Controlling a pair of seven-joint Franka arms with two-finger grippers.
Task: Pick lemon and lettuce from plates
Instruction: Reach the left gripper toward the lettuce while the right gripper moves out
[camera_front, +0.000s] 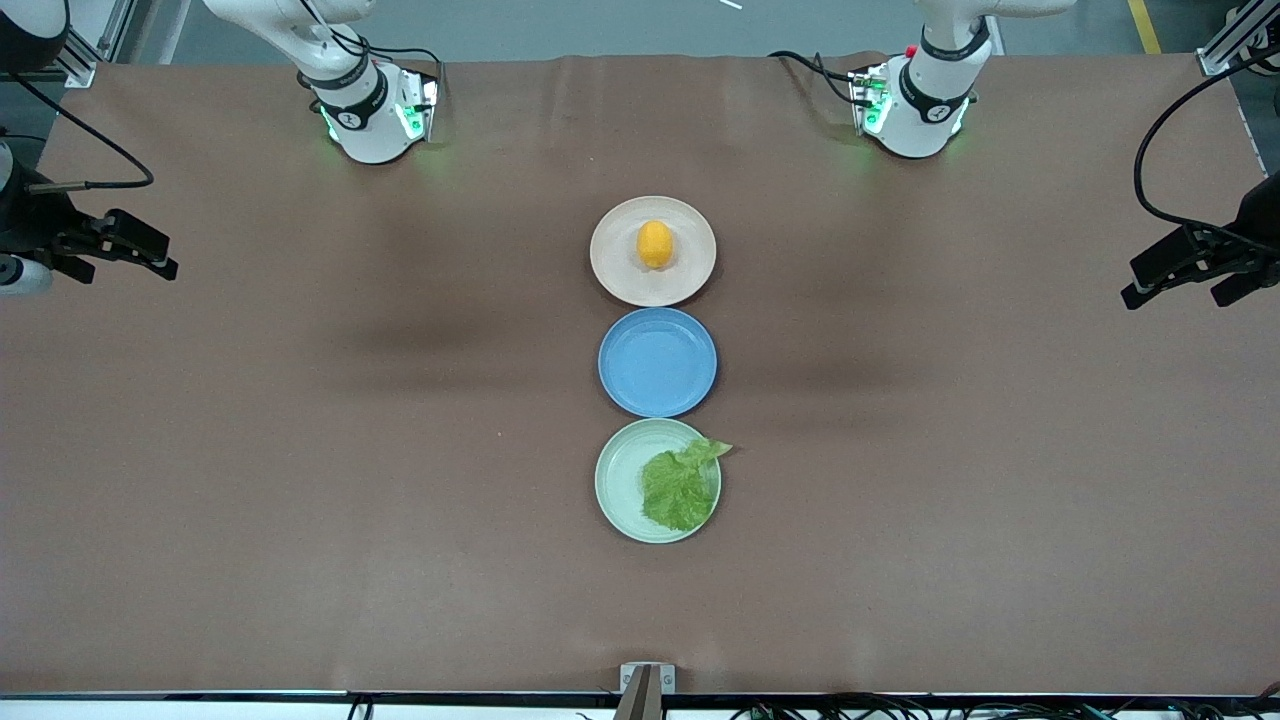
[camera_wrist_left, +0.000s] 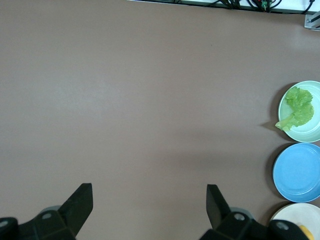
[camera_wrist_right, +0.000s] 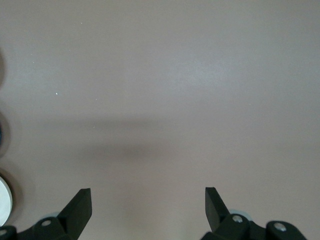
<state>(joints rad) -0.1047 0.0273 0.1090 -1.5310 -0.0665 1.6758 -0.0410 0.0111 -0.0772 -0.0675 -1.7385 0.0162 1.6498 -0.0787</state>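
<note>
Nearest the desk's front edge, midway along it, I see the crinkled green lettuce leaf (camera_front: 682, 487) on the pale mint round plate (camera_front: 618, 480), its tip overhanging the rim. Next comes an empty matte blue plate (camera_front: 657, 361), then the small yellow-orange lemon (camera_front: 655, 244) centred on the beige-pink plate (camera_front: 620, 262), likely lined up so either arm reaches. My left gripper (camera_wrist_left: 150, 202) and right gripper (camera_wrist_right: 148, 205) wait over the desk's two ends, jaws wide, empty. Both arms are cropped.

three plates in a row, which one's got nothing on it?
The blue plate in the middle. The beige plate farther from the front camera holds the lemon; the green plate nearer holds the lettuce.
</note>
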